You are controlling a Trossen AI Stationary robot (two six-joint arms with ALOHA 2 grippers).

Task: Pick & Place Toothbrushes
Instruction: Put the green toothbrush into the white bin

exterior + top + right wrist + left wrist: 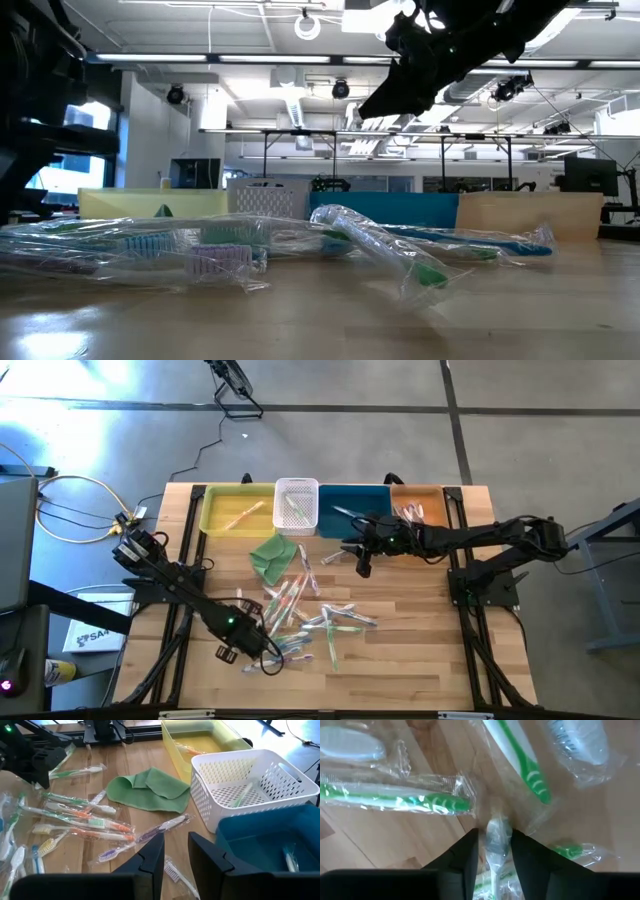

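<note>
Wooden slat table (400,660) seen from above, with four containers in a row along its far edge: yellow bin (238,510), white basket (296,506), blue bin (352,508) and tan bin (420,506). A folded green cloth (274,554) lies just in front of the white basket. The wrapped toothbrushes (300,615) are scattered over the middle of the table; single ones also lie in the yellow, white and blue containers, and several in the tan bin.

Left gripper (270,655): low over the near-left edge of the scatter. The left wrist view shows its fingers (465,860), parted narrowly on either side of a wrapped toothbrush with a green-and-white handle (496,845); whether the pads actually press it cannot be told. The same view shows further green-handled brushes in wrappers (395,800) beside it.

Right gripper (362,565): raised above the table just in front of the blue bin. The right wrist view shows its fingers (150,857) slightly apart with nothing between them, and looks into the white basket (250,790), where one brush lies, and the blue bin (260,845), which the overhead view resolves poorly.

The low view alone shows a room with ceiling lights (300,25) behind the table, and the wrapped brushes (380,245) lying flat on the tabletop.
</note>
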